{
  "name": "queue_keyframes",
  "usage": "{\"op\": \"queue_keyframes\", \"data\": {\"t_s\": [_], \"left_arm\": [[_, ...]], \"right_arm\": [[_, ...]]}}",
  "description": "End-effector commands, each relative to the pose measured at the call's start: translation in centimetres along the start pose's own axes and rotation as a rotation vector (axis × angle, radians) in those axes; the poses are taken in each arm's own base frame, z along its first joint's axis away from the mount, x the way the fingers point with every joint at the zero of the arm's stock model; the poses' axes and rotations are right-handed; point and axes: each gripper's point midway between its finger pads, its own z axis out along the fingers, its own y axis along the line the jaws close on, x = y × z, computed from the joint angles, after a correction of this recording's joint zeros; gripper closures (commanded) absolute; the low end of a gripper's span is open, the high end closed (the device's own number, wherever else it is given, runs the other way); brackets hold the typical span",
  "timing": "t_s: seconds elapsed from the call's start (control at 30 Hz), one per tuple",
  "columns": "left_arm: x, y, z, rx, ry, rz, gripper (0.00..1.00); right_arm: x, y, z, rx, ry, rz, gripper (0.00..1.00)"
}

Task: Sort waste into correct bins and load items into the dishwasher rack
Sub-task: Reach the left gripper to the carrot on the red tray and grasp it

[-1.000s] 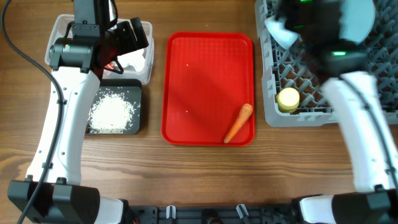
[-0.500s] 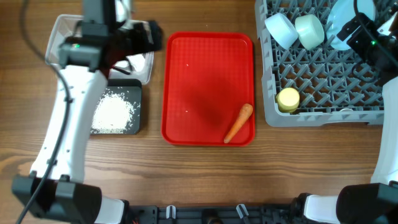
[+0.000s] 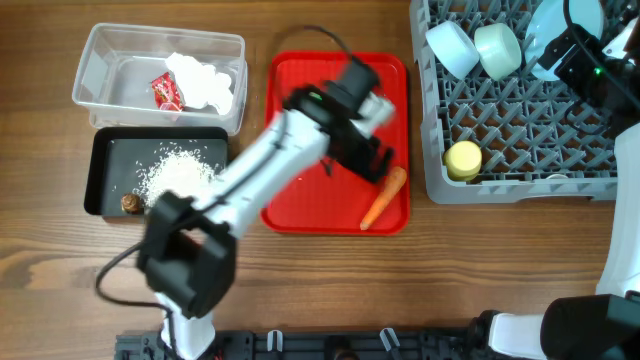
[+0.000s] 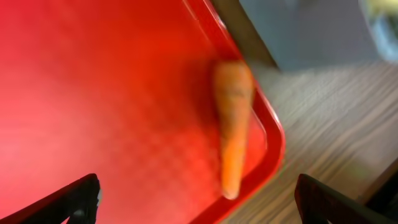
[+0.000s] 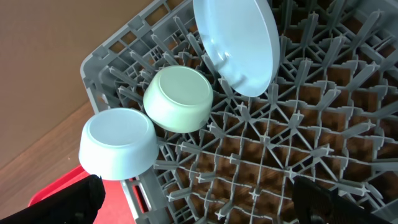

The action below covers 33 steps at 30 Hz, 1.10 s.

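1. Now the left pincer (image 3: 372,150) hangs over the red tray (image 3: 300,100), its fingers (image 4: 74,199) spread apart and holding nothing.
2. Just at its 4 o'clock lies the carrot (image 3: 383,196), resting at the tray's 5 o'clock corner against the rim, untouched.
3. At the tabletop's (image 3: 330,285) 10 o'clock stands the clear tub (image 3: 100,60), with the red wrapper (image 3: 166,90) and the white tissue (image 3: 205,82) inside.
4. Just below it, the black tray (image 3: 98,175) holds the rice (image 3: 178,168) and a small brown lump (image 3: 129,203).
5. At 2 o'clock, the grey rack (image 3: 520,150) carries two bowls (image 5: 118,146), the blue plate (image 5: 239,43) on edge, and the yellow cup (image 3: 463,159).
6. The right pincer (image 3: 590,55) hovers over the rack near the plate, fingers wide apart and empty.
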Motion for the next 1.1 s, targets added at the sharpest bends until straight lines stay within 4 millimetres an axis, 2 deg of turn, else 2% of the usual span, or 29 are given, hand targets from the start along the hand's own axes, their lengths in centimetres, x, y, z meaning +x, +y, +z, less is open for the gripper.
{"op": "queue_keyframes", "data": {"t_s": [0.0, 0.13, 0.2, 0.4, 0.53, 0.67, 0.73, 0.8, 0.83, 0.97, 1.07], "left_arm": [[2.6, -1.7, 4.2, -0.072, 0.132, 0.121, 0.02], [3.7, -3.1, 6.6, -0.089, 0.183, 0.169, 0.02], [3.8, -3.0, 7.4, -0.121, 0.186, 0.187, 0.02], [3.5, -1.9, 9.8, -0.254, 0.174, 0.199, 0.09], [3.4, -1.7, 10.1, -0.268, 0.17, 0.203, 0.21], [3.1, -1.7, 10.3, -0.269, 0.158, 0.209, 0.25], [2.8, -1.3, 10.2, -0.291, 0.148, 0.213, 0.33], [2.5, -0.8, 10.0, -0.326, 0.138, 0.215, 0.48], [2.3, -0.6, 10.0, -0.338, 0.13, 0.213, 0.51], [1.8, -0.1, 9.8, -0.372, 0.111, 0.215, 0.51], [1.0, 1.1, 9.5, -0.423, 0.08, 0.207, 0.42]], "right_arm": [[0.2, 0.4, -0.2, -0.017, 0.007, -0.015, 0.0], [0.3, 0.3, -0.2, -0.015, 0.012, -0.015, 0.0], [0.3, 0.3, -0.2, -0.015, 0.012, -0.015, 0.0], [0.5, 0.3, -0.2, -0.012, 0.019, -0.014, 0.0], [0.5, 0.2, -0.2, -0.012, 0.021, -0.013, 0.0], [0.6, 0.4, -0.2, -0.021, 0.026, -0.013, 0.0], [0.7, 0.7, -0.2, -0.036, 0.032, -0.013, 0.0], [0.7, 0.7, -0.2, -0.038, 0.033, -0.014, 0.0], [0.7, 0.7, -0.2, -0.038, 0.033, -0.018, 0.0], [0.7, 0.7, -0.2, -0.038, 0.034, -0.031, 0.0], [0.7, 0.7, -0.2, -0.038, 0.034, -0.031, 0.0]]}}
